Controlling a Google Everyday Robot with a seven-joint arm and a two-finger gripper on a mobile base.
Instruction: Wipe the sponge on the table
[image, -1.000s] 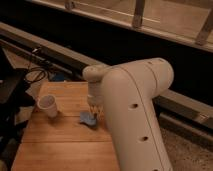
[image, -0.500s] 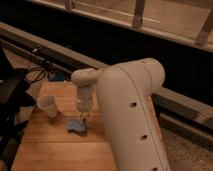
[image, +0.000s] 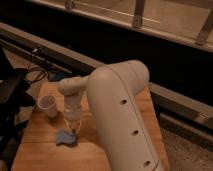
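The blue sponge (image: 66, 137) lies flat on the light wooden table (image: 45, 155), left of the big white arm. My gripper (image: 73, 127) points down at a slant at the sponge's upper right edge, and its tips seem to touch or press it. The white arm covers the table's right half.
A white paper cup (image: 48, 106) stands upright on the table's back left, a short way above and left of the sponge. Dark cables (image: 35, 75) and black equipment (image: 10, 95) sit off the table's left edge. A dark ledge and railing run behind.
The gripper and sponge have slid left and toward the table's front over the last second, ending closer to the cup's side of the table.
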